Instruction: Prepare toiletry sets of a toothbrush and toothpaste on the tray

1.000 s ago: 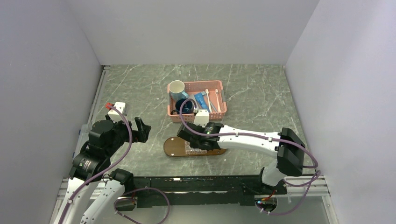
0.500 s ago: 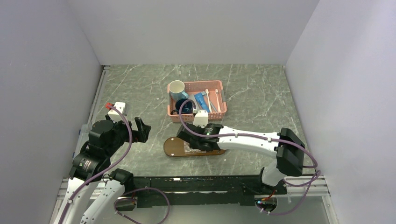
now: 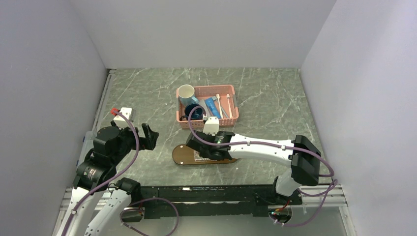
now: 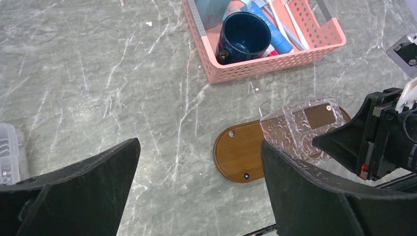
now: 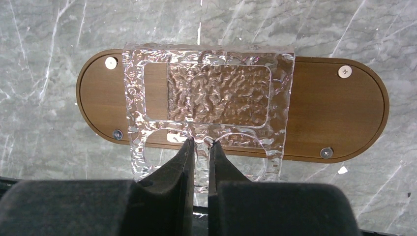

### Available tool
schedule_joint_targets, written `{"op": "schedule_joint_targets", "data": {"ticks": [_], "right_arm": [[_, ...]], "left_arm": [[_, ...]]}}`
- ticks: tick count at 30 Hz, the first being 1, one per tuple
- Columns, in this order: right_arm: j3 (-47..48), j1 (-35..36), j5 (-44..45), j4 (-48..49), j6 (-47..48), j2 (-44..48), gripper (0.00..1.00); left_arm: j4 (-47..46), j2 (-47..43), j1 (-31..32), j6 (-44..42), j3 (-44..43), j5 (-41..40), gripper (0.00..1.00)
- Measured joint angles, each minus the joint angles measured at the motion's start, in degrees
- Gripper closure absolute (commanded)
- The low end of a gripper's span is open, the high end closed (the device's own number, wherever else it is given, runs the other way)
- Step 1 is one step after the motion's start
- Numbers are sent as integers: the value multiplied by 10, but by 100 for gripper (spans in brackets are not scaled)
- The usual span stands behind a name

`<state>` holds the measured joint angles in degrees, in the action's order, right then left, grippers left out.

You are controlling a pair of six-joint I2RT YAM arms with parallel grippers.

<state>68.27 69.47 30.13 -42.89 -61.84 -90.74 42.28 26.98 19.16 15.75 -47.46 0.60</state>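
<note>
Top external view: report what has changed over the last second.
The right tool, shut on the near edge of the clear dish, crept slightly left over the tray. Whether the dish slid with it is too small to tell. Nothing was taken hold of or let go. The left tool, open, and the pink basket stayed put.

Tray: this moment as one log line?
right gripper: shut on clear dish | clear dish: on tray | left gripper: open, empty | toothbrushes, toothpaste: in basket
</note>
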Motion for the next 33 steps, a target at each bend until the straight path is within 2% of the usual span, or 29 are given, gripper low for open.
{"op": "schedule_joint_targets", "data": {"ticks": [14, 33], "right_arm": [[0, 9, 12, -12, -10, 0, 77], [37, 17, 31, -58, -12, 1, 70]], "left_arm": [[0, 0, 0, 0, 0, 0, 1], [0, 0, 0, 0, 0, 0, 1]]}}
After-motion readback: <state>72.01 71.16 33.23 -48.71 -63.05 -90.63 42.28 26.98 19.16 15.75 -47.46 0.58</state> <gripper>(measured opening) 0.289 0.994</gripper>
